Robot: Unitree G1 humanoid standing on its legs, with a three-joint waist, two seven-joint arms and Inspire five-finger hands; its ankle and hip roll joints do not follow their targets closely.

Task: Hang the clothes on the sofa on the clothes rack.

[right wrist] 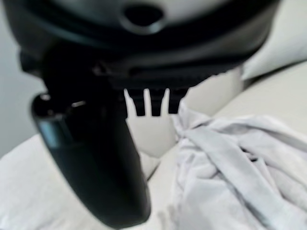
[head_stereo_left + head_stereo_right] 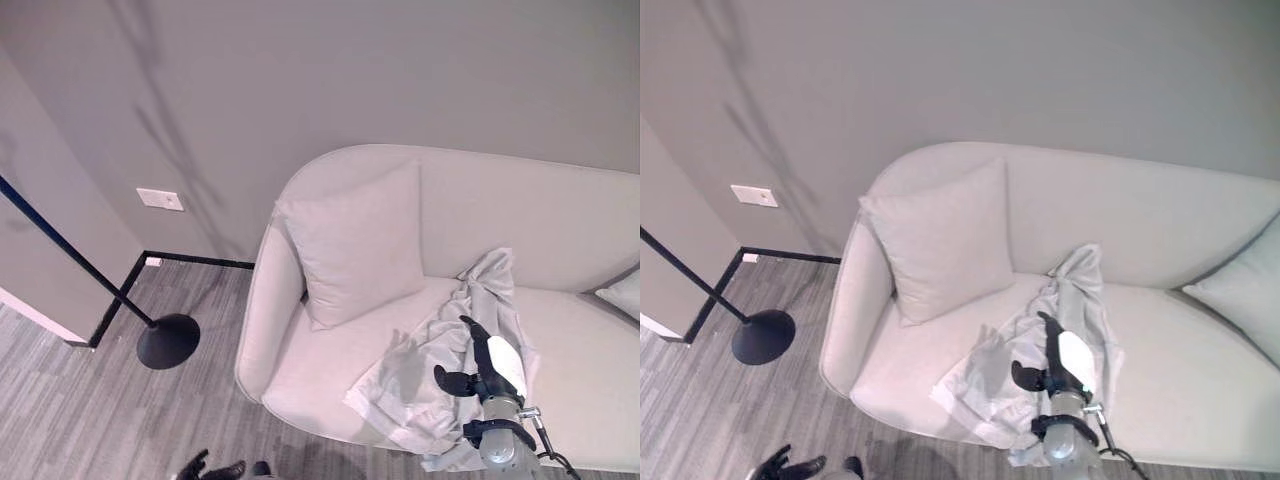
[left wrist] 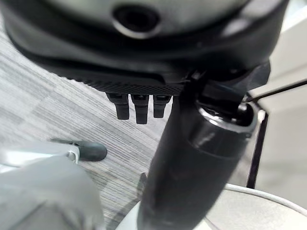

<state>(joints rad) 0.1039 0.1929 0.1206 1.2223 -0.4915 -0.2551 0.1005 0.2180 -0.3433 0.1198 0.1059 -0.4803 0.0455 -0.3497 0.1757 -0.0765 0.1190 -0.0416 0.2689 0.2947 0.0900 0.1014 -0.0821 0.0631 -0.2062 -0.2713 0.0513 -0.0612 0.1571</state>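
Observation:
A pale grey garment (image 2: 440, 375) lies crumpled on the seat of a light beige sofa (image 2: 300, 370), trailing up toward the backrest and hanging over the front edge. My right hand (image 2: 490, 365) hovers just above the garment's middle, fingers straight and thumb spread, holding nothing. In the right wrist view the fingers (image 1: 151, 103) point past the cloth (image 1: 230, 163). The clothes rack's black pole and round base (image 2: 168, 340) stand on the floor left of the sofa. My left hand (image 2: 210, 467) hangs low over the floor by the sofa's front left corner, its fingers (image 3: 139, 108) relaxed and empty.
A square cushion (image 2: 355, 245) leans in the sofa's left corner, close to the garment. A second cushion (image 2: 1240, 290) sits at the right end. Grey plank floor (image 2: 80, 420) lies between sofa and rack base. A wall plate (image 2: 160, 199) is on the wall behind.

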